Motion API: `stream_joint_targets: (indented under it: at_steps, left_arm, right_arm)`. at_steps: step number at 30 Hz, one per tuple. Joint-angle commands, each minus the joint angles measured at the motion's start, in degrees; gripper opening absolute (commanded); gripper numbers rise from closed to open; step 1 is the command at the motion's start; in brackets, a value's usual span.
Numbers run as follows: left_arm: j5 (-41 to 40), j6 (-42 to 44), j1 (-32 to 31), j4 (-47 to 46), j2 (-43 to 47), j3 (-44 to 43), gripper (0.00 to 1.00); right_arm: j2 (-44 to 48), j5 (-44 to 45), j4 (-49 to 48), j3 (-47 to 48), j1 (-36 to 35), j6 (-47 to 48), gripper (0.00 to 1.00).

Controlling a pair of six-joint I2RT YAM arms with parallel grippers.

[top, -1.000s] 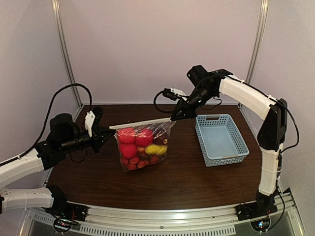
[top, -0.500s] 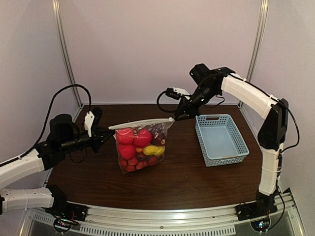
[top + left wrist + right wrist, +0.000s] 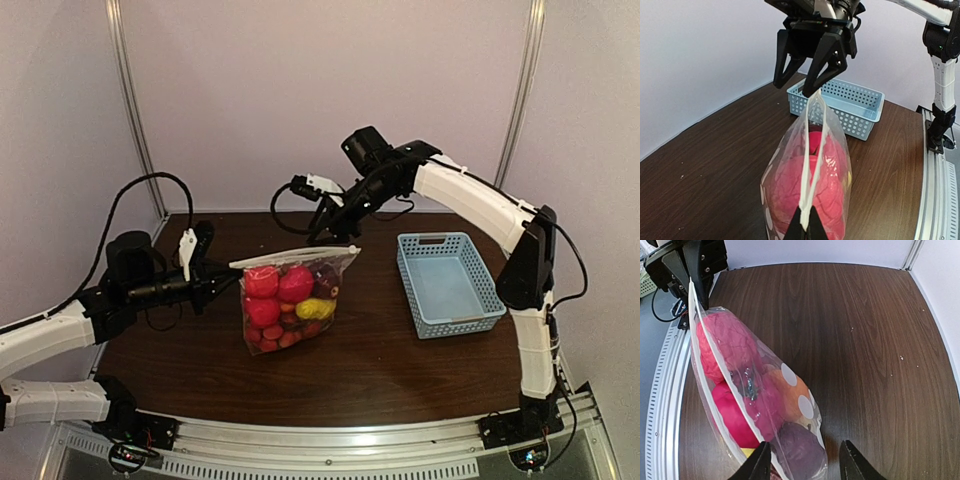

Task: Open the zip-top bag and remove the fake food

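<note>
The zip-top bag point(image 3: 290, 298) stands on the table, full of fake food: red fruits point(image 3: 263, 283), a yellow one point(image 3: 315, 307) and a dark purple one point(image 3: 325, 275). My left gripper point(image 3: 232, 273) is shut on the left end of its white zip strip point(image 3: 807, 200). The two strip halves stand apart along the middle of the rim. My right gripper point(image 3: 330, 232) is open and empty, just above the bag's right corner, not touching it. In the right wrist view the bag point(image 3: 755, 390) lies below the open right gripper point(image 3: 805, 465), with a purple fruit point(image 3: 800, 447) nearest.
A light-blue plastic basket point(image 3: 447, 282) stands empty to the right of the bag; it also shows in the left wrist view point(image 3: 850, 107). The dark wooden table point(image 3: 380, 360) lies in front of the bag. A metal rail runs along the near edge.
My right gripper has let go of the bag's right corner, opened, and moved up and to the left. The bag has sagged slightly and shifted right. The left gripper keeps its hold.
</note>
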State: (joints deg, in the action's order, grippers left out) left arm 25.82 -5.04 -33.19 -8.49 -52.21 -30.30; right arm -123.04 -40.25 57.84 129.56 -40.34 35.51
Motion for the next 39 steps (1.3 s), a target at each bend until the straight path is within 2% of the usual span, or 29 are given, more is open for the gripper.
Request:
stream_joint_targets:
  at_steps: [1,4,7,9,20,27,34,36,38,39]
  left_arm:
    - [1.53,-0.21,0.32,-2.09,0.46,-0.02,0.0]
    - [1.45,-0.24,0.32,-2.05,0.74,0.07,0.0]
    - [1.28,-0.1,0.32,-2.05,0.87,0.0,0.0]
    - [0.95,-0.06,0.32,-1.83,0.94,-0.06,0.0]
    - [0.46,-0.34,0.32,-0.95,1.82,0.07,0.0]
    - [0.41,-0.33,0.32,-1.04,2.19,0.22,0.0]
    - [0.01,-0.14,0.32,0.15,2.9,-0.19,0.0]
    - [-0.69,-0.65,0.32,0.99,3.32,-0.72,0.0]
    - [-1.19,-1.82,0.32,3.15,3.02,-2.67,0.09]
    - [-0.78,-1.97,0.32,4.64,2.73,-4.06,0.11]
  right_arm:
    - [-2.06,-1.86,1.18,1.72,-1.32,-0.47,0.49]
    - [-2.13,-0.3,0.61,0.87,-1.66,-1.13,0.48]
    - [-2.54,1.18,-0.15,0.28,-1.63,-1.58,0.4]
    - [-3.15,0.89,0.63,0.3,-1.72,-0.92,0.38]
    - [0.95,-4.41,3.19,-0.62,-1.64,1.69,0.51]
    - [0.49,-2.91,2.07,-2.47,-1.67,0.62,0.51]
    - [-2.41,1.65,0.26,-0.47,-1.67,-1.21,0.25]
    - [-2.78,1.47,0.72,0.33,-1.67,-0.85,0.11]
    - [-2.47,0.77,0.2,1.03,-1.67,-1.23,0.0]
    - [-2.34,0.26,-0.05,1.6,-1.67,-1.49,0.0]
